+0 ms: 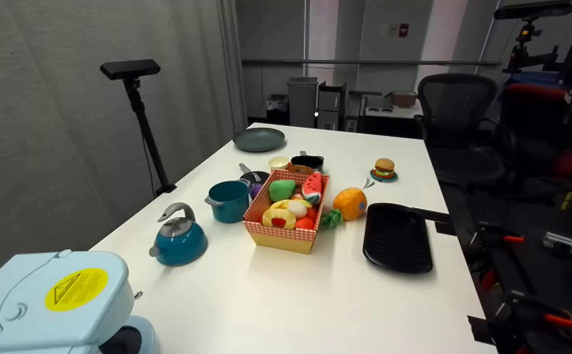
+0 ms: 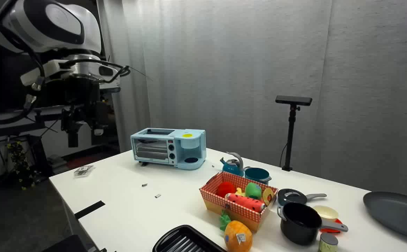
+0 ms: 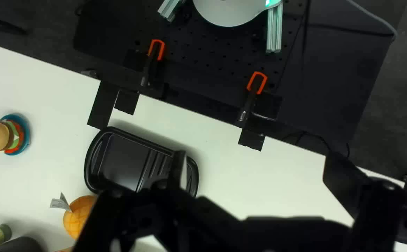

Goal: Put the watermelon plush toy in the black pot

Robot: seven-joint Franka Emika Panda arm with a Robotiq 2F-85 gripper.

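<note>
The watermelon toy is a red wedge with dark seeds and a green-and-white rind. It lies in the checked basket among a green toy, a yellow toy with a red center, and red toys. The open-topped black pot stands near the basket on the bench. The end effector has its jaws spread wide.

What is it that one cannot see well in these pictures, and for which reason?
Watermelon toy, underside: hidden by the basket in an exterior view.
Black pot, lower part: hidden behind the basket in an exterior view.
Black tray: partly covered by the claw in the wrist view.
Yellow sticker, text: too blurred in an exterior view.
</note>
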